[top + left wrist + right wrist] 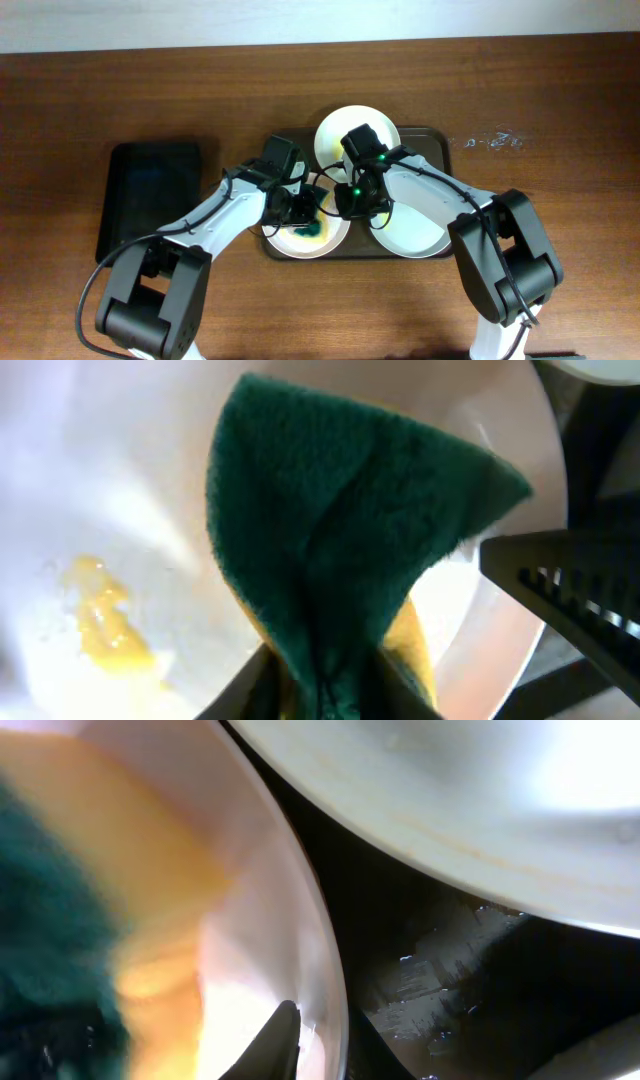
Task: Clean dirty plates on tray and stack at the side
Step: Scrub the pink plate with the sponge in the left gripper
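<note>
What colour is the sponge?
The sponge on the plate is dark green, yellow underneath; best in left wrist view.

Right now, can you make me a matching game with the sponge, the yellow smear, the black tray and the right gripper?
Things: 1 sponge; 2 yellow smear; 3 black tray; 4 right gripper.
States: A on the table, left of the brown tray; B pinching the plate's rim; C held by the left gripper; D on that plate's white surface.
Pairs: 1-C; 2-D; 3-A; 4-B.
</note>
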`<act>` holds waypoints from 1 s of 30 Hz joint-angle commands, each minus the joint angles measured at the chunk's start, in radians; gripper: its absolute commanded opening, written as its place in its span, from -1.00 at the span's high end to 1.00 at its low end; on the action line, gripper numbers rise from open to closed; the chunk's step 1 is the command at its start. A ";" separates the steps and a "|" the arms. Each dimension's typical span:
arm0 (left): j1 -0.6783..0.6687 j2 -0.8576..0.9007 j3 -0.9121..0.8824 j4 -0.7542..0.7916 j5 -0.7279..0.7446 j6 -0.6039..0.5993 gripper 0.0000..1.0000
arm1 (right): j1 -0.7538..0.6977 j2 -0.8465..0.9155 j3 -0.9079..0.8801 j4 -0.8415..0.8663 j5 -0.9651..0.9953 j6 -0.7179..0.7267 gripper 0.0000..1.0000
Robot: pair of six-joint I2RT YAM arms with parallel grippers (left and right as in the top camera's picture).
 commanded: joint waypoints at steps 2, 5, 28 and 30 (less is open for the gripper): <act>0.014 0.014 -0.004 -0.008 -0.305 0.008 0.96 | 0.006 0.023 -0.011 0.000 0.016 -0.007 0.67; 0.016 0.006 -0.002 -0.029 -0.406 0.002 1.00 | 0.006 0.023 -0.011 -0.004 0.029 -0.006 0.68; 0.098 -0.055 0.080 -0.257 -0.549 -0.199 1.00 | 0.006 0.021 -0.009 -0.005 0.042 -0.006 0.92; 0.146 -0.219 0.100 -0.263 -0.544 -0.199 1.00 | 0.007 -0.010 -0.003 -0.006 0.042 -0.006 0.92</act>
